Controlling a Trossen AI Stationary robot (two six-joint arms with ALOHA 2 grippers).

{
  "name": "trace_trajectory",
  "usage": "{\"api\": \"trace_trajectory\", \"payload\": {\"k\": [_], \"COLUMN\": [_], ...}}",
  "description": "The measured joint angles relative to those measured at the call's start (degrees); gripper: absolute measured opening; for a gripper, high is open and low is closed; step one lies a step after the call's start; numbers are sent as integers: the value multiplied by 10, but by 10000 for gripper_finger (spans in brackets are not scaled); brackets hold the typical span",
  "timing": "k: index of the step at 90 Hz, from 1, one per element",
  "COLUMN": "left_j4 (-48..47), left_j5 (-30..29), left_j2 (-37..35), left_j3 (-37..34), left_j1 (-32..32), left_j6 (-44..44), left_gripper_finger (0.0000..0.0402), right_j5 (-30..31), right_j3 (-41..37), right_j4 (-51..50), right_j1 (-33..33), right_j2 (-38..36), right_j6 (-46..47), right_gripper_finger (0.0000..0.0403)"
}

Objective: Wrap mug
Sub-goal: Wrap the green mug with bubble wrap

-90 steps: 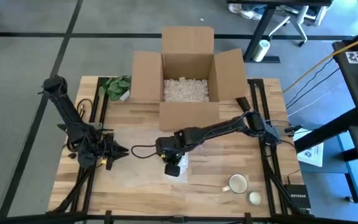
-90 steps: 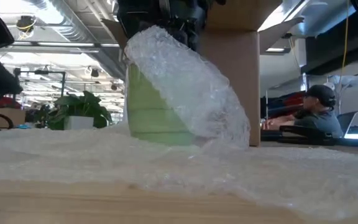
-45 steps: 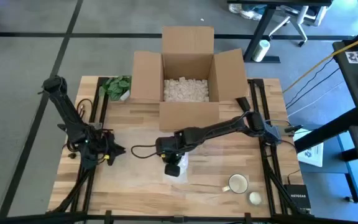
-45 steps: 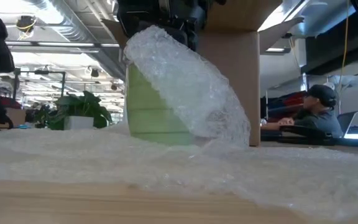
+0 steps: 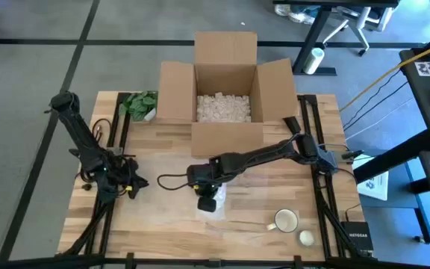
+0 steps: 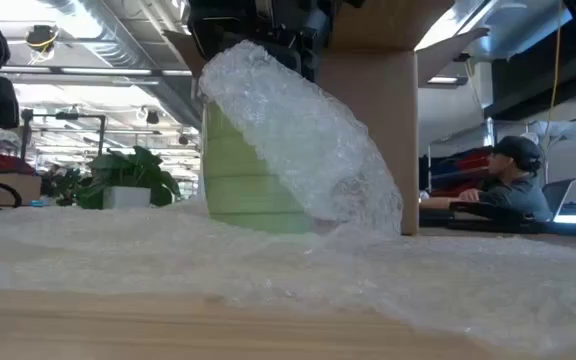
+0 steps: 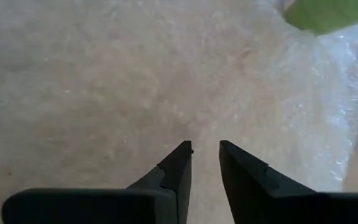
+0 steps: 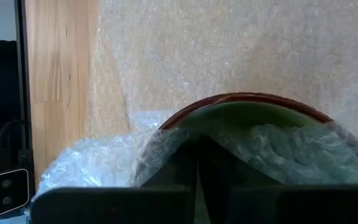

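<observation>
The right tool (image 5: 208, 200) pinches bubble wrap (image 6: 298, 150) over the green mug (image 6: 248, 185); pull it tight. The left tool (image 7: 205, 149) hovers slightly spread.

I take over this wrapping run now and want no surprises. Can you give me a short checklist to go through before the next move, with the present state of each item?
1. Green mug stands upright on the bubble wrap: ok.
2. Wrap is pulled over the mug: partly; in the low view one side is covered, the other shows bare green: not ok yet.
3. Right gripper is at the mug's rim, fingers together on wrap and rim in the right wrist view: ok.
4. Left gripper is over flat wrap, fingers slightly apart, holding nothing: ok.
5. Cardboard box is open behind the wrap: ok.
6. White mug sits clear of the wrap: ok.
</observation>
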Motion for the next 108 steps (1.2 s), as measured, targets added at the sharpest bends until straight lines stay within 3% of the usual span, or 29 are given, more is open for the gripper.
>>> {"api": "trace_trajectory", "payload": {"k": [40,58,72,90,108], "left_j4": [23,171,266,334,350], "left_j5": [62,61,58,70,76], "left_j2": [66,94,101,101,101], "left_j3": [-1,-1,-1,-1,-1], "left_j1": [24,73,123,176,208], "left_j6": [-53,115,243,335,372], "left_gripper_finger": [60,9,0,0,0], "right_j5": [-1,-1,-2,-2,19], "right_j3": [0,0,0,0,28], "right_j4": [23,23,23,23,6], "right_j1": [0,0,0,0,1], "right_j2": [0,0,0,0,-1], "right_j6": [0,0,0,0,-15], "right_gripper_finger": [0,0,0,0,0]}}
